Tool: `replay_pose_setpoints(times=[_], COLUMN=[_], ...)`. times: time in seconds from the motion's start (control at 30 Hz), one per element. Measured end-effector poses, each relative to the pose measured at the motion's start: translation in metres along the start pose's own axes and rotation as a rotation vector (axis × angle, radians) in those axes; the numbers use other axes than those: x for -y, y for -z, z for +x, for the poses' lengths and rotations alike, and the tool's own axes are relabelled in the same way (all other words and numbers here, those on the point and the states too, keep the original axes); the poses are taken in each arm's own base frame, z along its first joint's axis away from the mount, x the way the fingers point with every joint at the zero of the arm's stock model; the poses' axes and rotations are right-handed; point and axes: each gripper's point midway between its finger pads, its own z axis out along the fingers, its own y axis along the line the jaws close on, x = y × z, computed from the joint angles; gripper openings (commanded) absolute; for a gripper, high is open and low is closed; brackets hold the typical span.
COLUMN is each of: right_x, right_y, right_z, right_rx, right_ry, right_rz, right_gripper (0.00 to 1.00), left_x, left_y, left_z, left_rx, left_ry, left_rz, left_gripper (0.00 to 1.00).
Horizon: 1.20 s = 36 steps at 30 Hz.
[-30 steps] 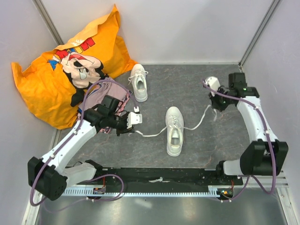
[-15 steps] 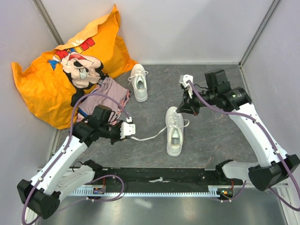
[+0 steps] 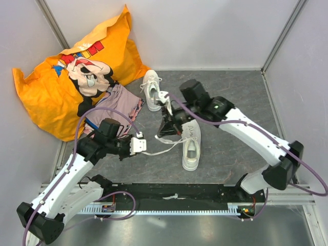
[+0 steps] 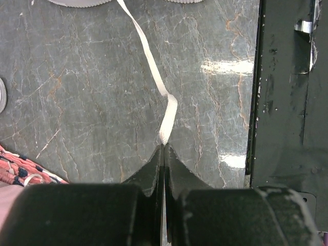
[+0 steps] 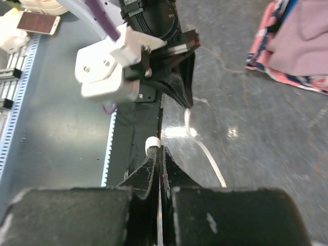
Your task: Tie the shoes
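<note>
Two white sneakers lie on the dark floor: the near shoe at the centre and the far shoe behind it. My left gripper is shut on the end of one white lace that runs slack to the near shoe. My right gripper has crossed over the near shoe's toe and is shut on the other lace, whose tip sticks out past the jaws. In the right wrist view the left gripper sits just ahead with its lace. The two grippers are close together, left of the near shoe.
A pinkish-purple folded garment lies left of the far shoe, in front of a big orange cartoon-print pillow. A black rail runs along the near edge and shows in the left wrist view. Grey walls close in three sides.
My right arm has swung from the far right across the near shoe to the left, carrying its lace. My left gripper has drifted slightly back and nearer, keeping its lace.
</note>
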Motion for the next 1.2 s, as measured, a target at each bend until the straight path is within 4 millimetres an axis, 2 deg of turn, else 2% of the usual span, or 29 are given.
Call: replay_pose_setpoints(times=[0.1, 0.3, 0.4, 0.53, 0.57, 0.6, 0.67, 0.7, 0.77, 0.8, 0.9, 1.07, 1.2], right_x=[0.009, 0.058, 0.08, 0.105, 0.108, 0.11, 0.111, 0.11, 0.108, 0.107, 0.104, 0.115, 0.123], right_y=[-0.027, -0.059, -0.077, -0.104, -0.11, -0.115, -0.121, -0.123, -0.123, -0.122, -0.115, -0.081, -0.046], right_z=[0.002, 0.0, 0.008, 0.033, 0.041, 0.049, 0.064, 0.069, 0.072, 0.072, 0.068, 0.049, 0.035], right_rx=[-0.006, 0.062, 0.081, 0.056, 0.042, 0.027, -0.003, -0.014, -0.025, -0.025, -0.021, 0.034, 0.08], right_ry=[-0.038, -0.134, -0.199, -0.286, -0.308, -0.331, -0.378, -0.392, -0.411, -0.408, -0.425, -0.442, -0.439], right_rz=[-0.012, 0.099, 0.13, 0.143, 0.141, 0.139, 0.133, 0.131, 0.126, 0.122, 0.11, 0.124, 0.148], right_gripper=[0.0, 0.0, 0.01, 0.15, 0.21, 0.33, 0.44, 0.53, 0.6, 0.69, 0.77, 0.78, 0.74], left_x=[0.002, 0.012, 0.02, 0.028, 0.029, 0.03, 0.033, 0.034, 0.035, 0.037, 0.037, 0.025, 0.014], left_y=[0.002, 0.012, 0.013, 0.013, 0.013, 0.012, 0.012, 0.012, 0.012, 0.012, 0.011, 0.015, 0.016], left_z=[0.0, -0.003, -0.003, 0.002, 0.003, 0.004, 0.003, 0.002, 0.001, -0.001, -0.006, -0.027, -0.045], left_rx=[0.0, 0.022, 0.032, 0.023, 0.02, 0.02, 0.028, 0.031, 0.039, 0.046, 0.056, 0.08, 0.104], left_ry=[-0.006, -0.048, -0.059, -0.054, -0.053, -0.053, -0.05, -0.05, -0.05, -0.049, -0.045, -0.057, -0.073], left_rz=[0.001, -0.005, 0.009, 0.037, 0.041, 0.045, 0.056, 0.06, 0.07, 0.079, 0.099, 0.111, 0.119], left_gripper=[0.02, 0.01, 0.02, 0.02, 0.02, 0.02, 0.01, 0.01, 0.02, 0.02, 0.02, 0.02, 0.02])
